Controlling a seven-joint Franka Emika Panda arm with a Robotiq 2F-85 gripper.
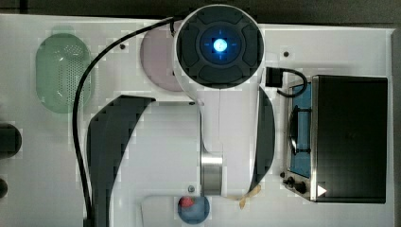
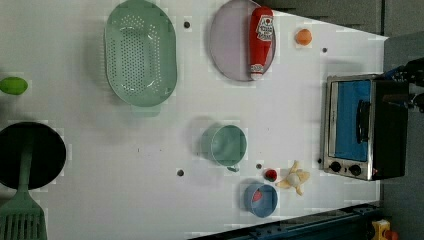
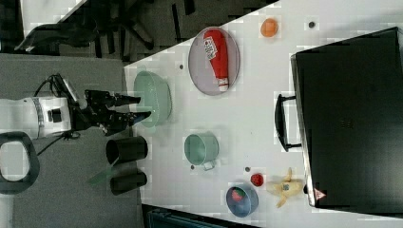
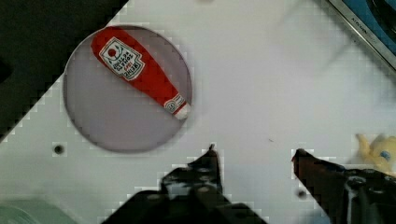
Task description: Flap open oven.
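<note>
Your gripper [image 4: 254,151] hangs above the bare white table [image 4: 261,79] with its two dark fingers [image 4: 210,163] spread well apart and nothing between them. In the right view you see the same gripper [image 3: 138,107] at the end of the white arm [image 3: 38,116], fingers parted, in front of the green colander [image 3: 154,97].

Nearest the fingertips in the wrist view is a grey round plate [image 4: 116,116] with a red ketchup bottle [image 4: 140,70] lying on it, and a yellow banana toy [image 4: 378,149] at the frame's edge.

In the left view, a green cup [image 2: 227,145] stands near the middle of the table. Toward the left view's lower right sit a blue bowl [image 2: 261,200] holding something red, a small red berry [image 2: 270,174] just beside it, and the banana toy [image 2: 295,178]. An orange ball [image 2: 303,36] lies near the plate [image 2: 230,45] at the left view's top.

Off to one side of the gripper is the oven [image 2: 362,125], at the left view's right edge of the table. Its blue-tinted glass door [image 2: 350,120] is shut flat against the silver frame, the dark bar handle [image 2: 363,121] across it, and small knobs [image 2: 345,168] beside the door. In the top view you see the oven [image 1: 350,137] at the top view's right, just beyond the arm's white body [image 1: 222,123].
</note>
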